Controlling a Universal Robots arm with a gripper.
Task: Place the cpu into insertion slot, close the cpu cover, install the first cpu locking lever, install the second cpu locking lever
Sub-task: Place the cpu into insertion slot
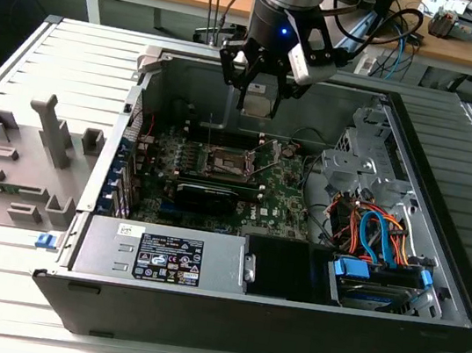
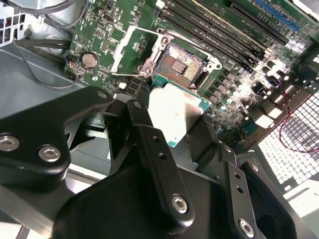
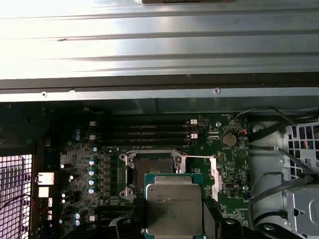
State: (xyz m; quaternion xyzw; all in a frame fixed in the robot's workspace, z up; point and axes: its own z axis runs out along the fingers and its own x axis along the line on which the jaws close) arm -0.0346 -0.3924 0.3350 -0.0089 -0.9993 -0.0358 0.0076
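My fingers [image 2: 149, 142] are closed on the cpu [image 2: 175, 112], pinching two opposite edges with its silver top turned to the camera; I see this in the second wrist view. There the insertion slot [image 2: 183, 65] lies just past the chip's far edge, bare, with the cpu cover [image 2: 130, 52] swung up off it to one side. In the first wrist view the cpu [image 3: 173, 206] hangs square to the insertion slot [image 3: 152, 172] and overlaps its near rim. I judge it offset, not centred and not seated. In the exterior view the gripper [image 1: 258, 104] hovers above the motherboard [image 1: 282, 192], clear of the slot beneath.
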